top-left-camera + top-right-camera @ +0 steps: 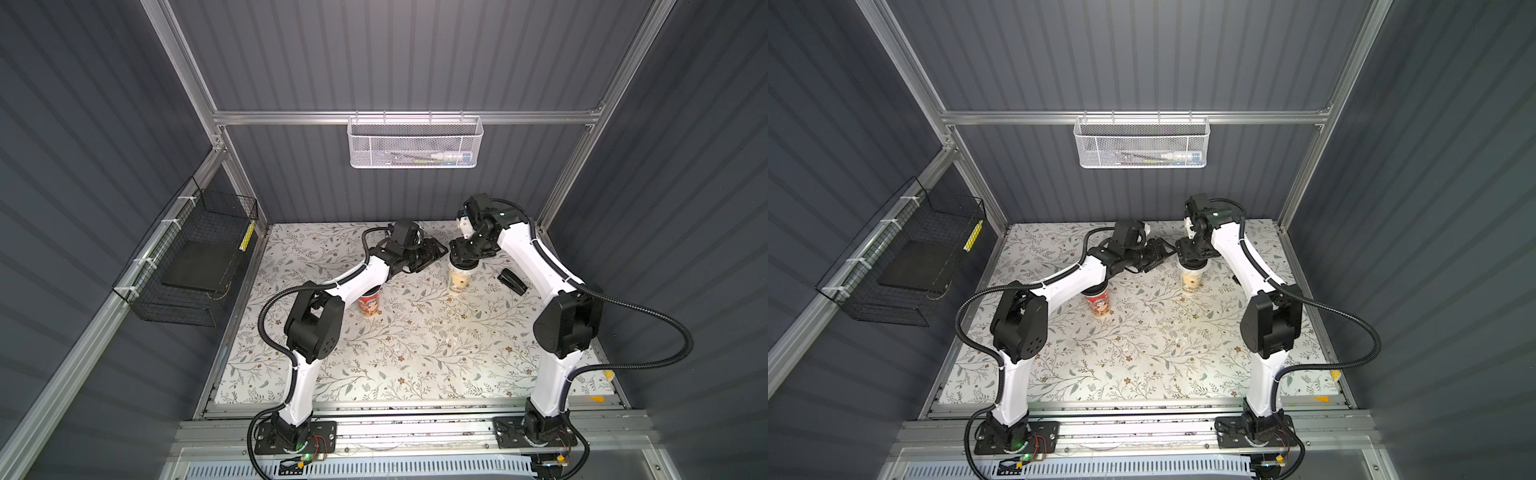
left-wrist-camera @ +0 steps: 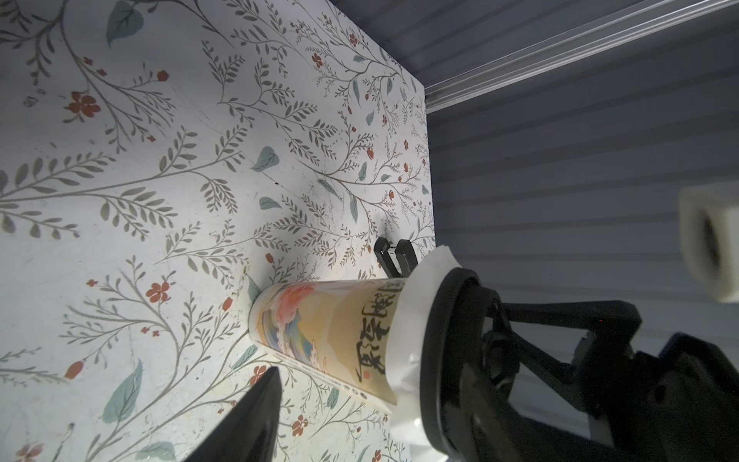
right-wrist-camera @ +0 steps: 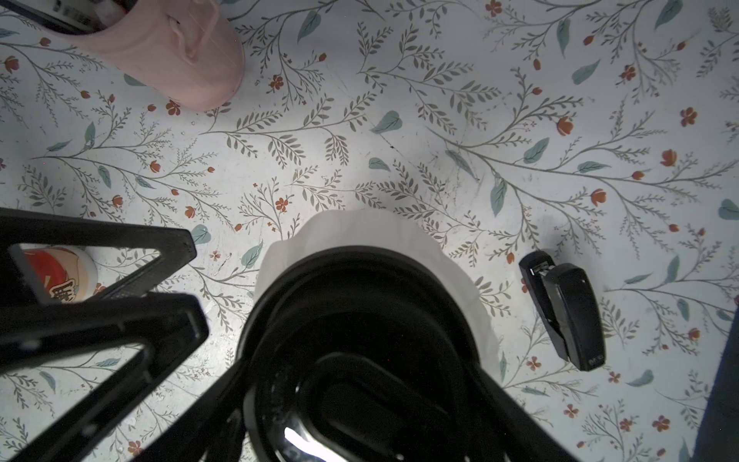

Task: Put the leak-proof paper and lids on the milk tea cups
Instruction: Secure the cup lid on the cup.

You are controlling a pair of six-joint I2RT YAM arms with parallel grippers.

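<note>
On the floral table (image 1: 415, 357), toward its left, the red-orange cup (image 1: 370, 306) stood upright under the left arm (image 1: 361, 279). The arm hid its mouth, so any paper there could not be made out. Right of it and farther back, the left gripper (image 1: 435, 254) hung with its jaws partly apart and nothing between them, close beside the cream cup (image 1: 458, 283). That cup stood upright with a sheet of leak-proof paper (image 2: 412, 316) over its mouth, the crinkled edge sticking out beneath a black lid (image 2: 448, 344). The right gripper (image 1: 464, 261) sat on top, jaws spread wide, a finger at each side of the lid. Whether they squeezed it could not be told. Farther right lay a black stapler (image 1: 512, 281), apart from the cup.
</note>
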